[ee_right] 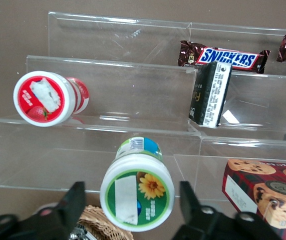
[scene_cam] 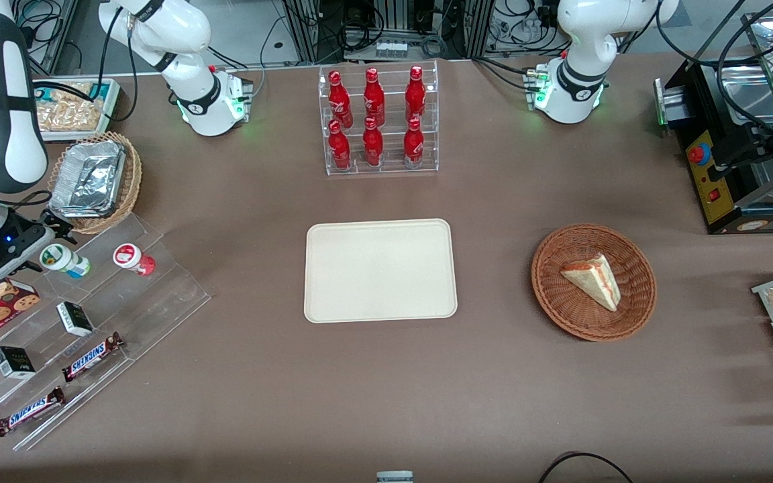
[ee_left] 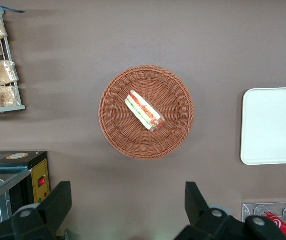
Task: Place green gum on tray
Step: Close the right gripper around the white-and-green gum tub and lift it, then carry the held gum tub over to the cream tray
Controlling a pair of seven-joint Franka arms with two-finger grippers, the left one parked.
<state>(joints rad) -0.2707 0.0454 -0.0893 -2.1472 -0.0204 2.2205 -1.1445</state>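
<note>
Green gum point(scene_cam: 64, 260) lying on clear stepped rack point(scene_cam: 91, 295), middle left of front frame. End effector point(scene_cam: 51, 236) open well above lid, gripping nothing. Probably light, rigid, smooth; best pinched across body below lid. Tray point(scene_cam: 380, 270) bare, mid-table.
</note>
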